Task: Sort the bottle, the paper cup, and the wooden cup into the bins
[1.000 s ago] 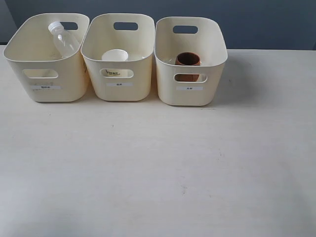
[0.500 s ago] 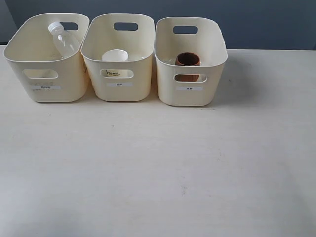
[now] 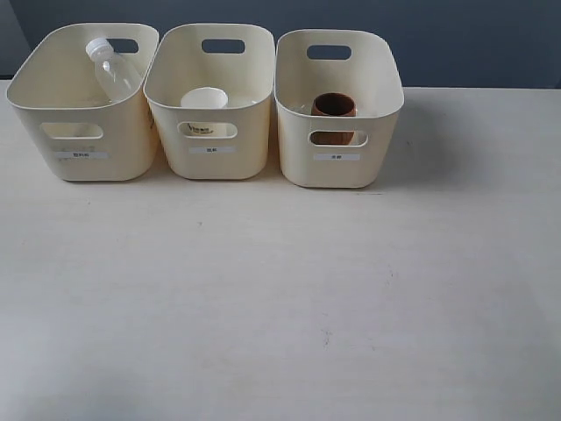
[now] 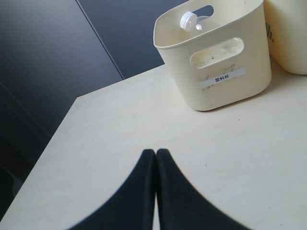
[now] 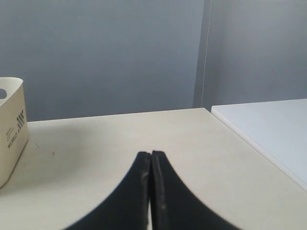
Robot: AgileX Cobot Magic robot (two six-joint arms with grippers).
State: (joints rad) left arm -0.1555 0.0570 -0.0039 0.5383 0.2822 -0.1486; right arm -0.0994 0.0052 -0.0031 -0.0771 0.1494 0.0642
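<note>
Closest to me is a wide stretch of bare pale table (image 3: pixel 280 307), with nothing lying on it. Neither arm shows from the room side; only the wrist cameras catch them. The left gripper (image 4: pixel 156 152) has its two dark fingers pressed tip to tip with nothing between them, poised above the tabletop short of the nearest tub. The right gripper (image 5: pixel 151 154) is likewise pinched closed and empty, off toward the table's right side, with only the edge of one tub in its view.

Farther back stand the three bins in a row, sides nearly touching. The left bin (image 3: pixel 83 156) holds the bottle (image 3: pixel 112 70), lying tilted with its white cap up toward the back wall. The middle bin (image 3: pixel 210 151) holds the paper cup (image 3: pixel 204 98), upright as far as I can tell, though only its rim and a sliver through the handle slot show. The right bin (image 3: pixel 337 160) holds the wooden cup (image 3: pixel 334 107), standing upright.

By the look of it the sorting is finished, so the remaining risk is small. An arm swinging back low could clip a tub's rim and shove the row out of line, and the leaning bottle could roll inside its tub if jolted.
</note>
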